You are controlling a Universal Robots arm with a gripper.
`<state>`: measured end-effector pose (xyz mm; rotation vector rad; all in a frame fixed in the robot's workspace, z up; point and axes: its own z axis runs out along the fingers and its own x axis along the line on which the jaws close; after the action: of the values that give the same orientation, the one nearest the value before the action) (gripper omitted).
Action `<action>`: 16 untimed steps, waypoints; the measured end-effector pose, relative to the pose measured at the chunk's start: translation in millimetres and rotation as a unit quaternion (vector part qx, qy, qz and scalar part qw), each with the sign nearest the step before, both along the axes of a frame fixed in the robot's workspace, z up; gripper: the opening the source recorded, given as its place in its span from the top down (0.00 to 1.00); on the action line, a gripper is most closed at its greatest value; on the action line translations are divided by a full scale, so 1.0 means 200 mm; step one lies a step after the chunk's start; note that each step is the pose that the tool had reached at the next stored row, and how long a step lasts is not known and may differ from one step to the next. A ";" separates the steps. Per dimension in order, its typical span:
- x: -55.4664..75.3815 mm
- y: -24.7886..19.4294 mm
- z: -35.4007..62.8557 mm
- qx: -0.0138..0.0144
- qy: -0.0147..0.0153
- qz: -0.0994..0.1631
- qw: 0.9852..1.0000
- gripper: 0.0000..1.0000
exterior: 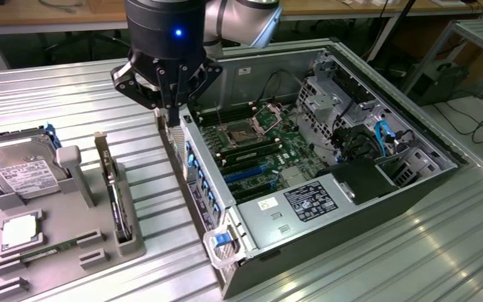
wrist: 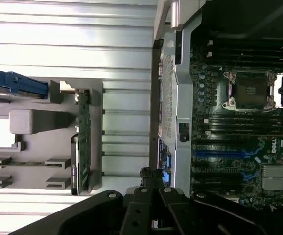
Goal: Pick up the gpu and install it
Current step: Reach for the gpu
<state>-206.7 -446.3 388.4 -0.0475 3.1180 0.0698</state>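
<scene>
Gripper (exterior: pixel 174 118) clamped fully shut, nothing in it that I can see, over the computer case (exterior: pixel 342 251) edge. The gpu (exterior: pixel 116 192) stands upright in the grey holder (exterior: pixel 128 244).

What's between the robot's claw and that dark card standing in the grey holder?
Bare ribbed aluminium tabletop, seen in both views, lies between the shut black gripper and the thin dark gpu card.

a workshop: opened computer case (exterior: pixel 342 225) on slatted metal bench (exterior: pixel 57 100).
</scene>
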 end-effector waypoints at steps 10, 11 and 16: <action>-0.02 -0.023 -0.004 0.000 0.000 0.007 1.000 0.89; -0.02 -0.026 -0.005 0.000 0.000 0.008 1.000 0.89; -0.04 -0.039 -0.008 0.000 0.000 0.011 1.000 0.89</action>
<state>-214.4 -454.2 386.8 -0.0819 3.1179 0.0702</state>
